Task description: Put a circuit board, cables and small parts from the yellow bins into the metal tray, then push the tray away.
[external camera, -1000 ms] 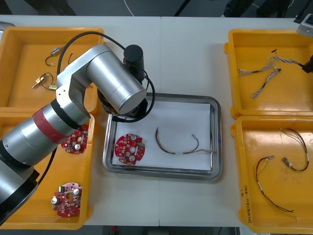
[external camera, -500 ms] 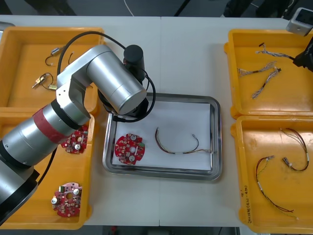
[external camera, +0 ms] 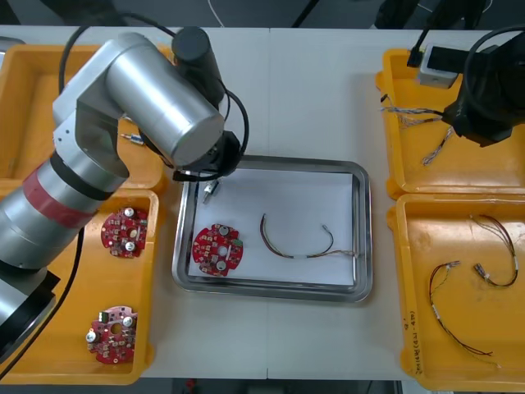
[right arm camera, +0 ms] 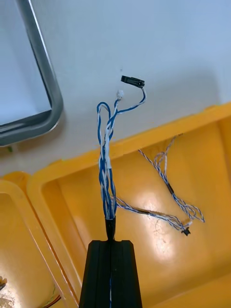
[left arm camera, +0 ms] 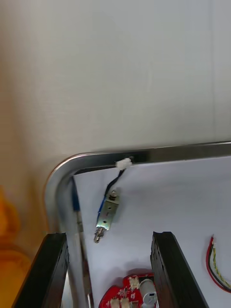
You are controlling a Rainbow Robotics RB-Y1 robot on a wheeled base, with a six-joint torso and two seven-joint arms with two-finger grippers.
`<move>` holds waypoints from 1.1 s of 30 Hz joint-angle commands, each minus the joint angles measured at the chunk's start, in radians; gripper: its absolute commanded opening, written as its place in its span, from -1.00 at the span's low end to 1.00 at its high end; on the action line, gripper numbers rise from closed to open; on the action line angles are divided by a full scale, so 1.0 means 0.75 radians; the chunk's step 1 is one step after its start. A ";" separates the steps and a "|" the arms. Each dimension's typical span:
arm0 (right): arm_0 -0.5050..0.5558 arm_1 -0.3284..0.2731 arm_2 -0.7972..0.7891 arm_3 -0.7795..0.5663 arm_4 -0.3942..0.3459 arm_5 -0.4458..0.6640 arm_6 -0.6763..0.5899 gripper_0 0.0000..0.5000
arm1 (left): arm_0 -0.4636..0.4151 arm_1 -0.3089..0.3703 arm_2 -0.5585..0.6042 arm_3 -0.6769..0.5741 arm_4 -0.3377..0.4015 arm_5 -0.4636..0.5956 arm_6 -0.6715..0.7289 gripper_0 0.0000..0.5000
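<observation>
Silver cylindrical left arm (external camera: 164, 107), red band (external camera: 61, 193), grey segments, looped black cables (external camera: 244, 123), black right wrist (external camera: 492, 90).

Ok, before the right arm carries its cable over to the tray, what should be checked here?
1. Right gripper shut on the blue-white cable: ok.
2. Held cable free of the other cable in the bin: cannot tell; they cross near the fingers.
3. Left gripper open, small part lying free in the tray: ok.
4. Board and red-yellow cable in the tray: ok.
5. Left arm clear of the tray: not ok; it hangs over the far left corner.
6. Bare tray floor for the cable: ok.
</observation>
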 commanded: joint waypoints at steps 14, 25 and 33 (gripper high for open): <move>-0.057 0.188 0.367 -0.121 0.044 0.005 -0.220 -1.00 | 0.002 0.228 0.461 -0.058 0.144 0.160 -0.039 1.00; -0.057 0.237 0.641 -0.056 0.169 -0.152 -0.239 -1.00 | -0.016 0.285 0.649 0.136 0.158 0.139 -0.383 1.00; -0.057 0.237 0.751 0.065 0.189 -0.340 -0.229 -1.00 | -0.047 0.312 0.726 0.296 0.134 0.082 -0.679 1.00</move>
